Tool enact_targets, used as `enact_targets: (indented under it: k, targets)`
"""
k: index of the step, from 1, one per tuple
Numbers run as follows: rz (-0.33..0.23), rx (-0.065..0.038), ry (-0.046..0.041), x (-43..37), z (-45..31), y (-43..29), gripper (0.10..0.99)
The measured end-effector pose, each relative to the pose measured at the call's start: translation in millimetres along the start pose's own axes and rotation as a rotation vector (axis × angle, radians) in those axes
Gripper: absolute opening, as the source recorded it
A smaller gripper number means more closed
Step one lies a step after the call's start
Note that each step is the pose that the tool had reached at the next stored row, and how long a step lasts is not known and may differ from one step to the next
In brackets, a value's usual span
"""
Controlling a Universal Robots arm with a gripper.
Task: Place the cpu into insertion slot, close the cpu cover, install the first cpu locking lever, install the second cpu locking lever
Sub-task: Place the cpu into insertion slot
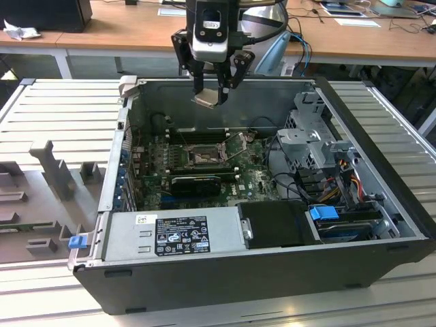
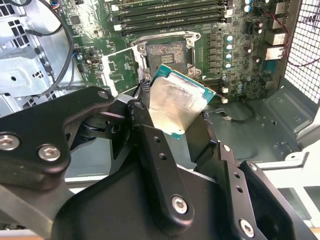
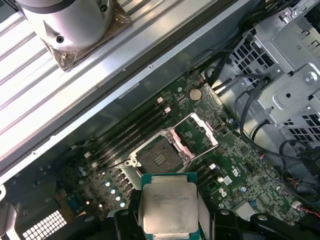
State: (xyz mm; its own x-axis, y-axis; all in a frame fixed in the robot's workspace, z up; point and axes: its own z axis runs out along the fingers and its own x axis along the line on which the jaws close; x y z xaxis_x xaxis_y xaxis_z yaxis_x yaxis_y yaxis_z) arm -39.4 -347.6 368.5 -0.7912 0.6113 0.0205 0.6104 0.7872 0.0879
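Bright, perhaps overhead light; glare on cpu (image 2: 175,107); case (image 1: 238,289) interior dim.

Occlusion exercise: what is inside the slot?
The slot holds no chip: bare dark centre, cover open. The cpu, in the end effector, hides part of its edge in the second wrist view.

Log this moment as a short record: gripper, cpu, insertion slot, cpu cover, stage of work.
gripper: gripper shut on the cpu, high over the open computer case
cpu: cpu held in the air, metal top visible in both wrist views
insertion slot: insertion slot empty, dark centre exposed
cpu cover: cpu cover swung open beside the slot
stage: cpu not yet placed; cover not yet closed
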Motion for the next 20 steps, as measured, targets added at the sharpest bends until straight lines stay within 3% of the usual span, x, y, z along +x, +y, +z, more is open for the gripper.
enact_targets:
  k: [20]
  targets:
    - [0.135, -0.003, -0.0119, 0.0, 0.0, 0.0, 0.529]
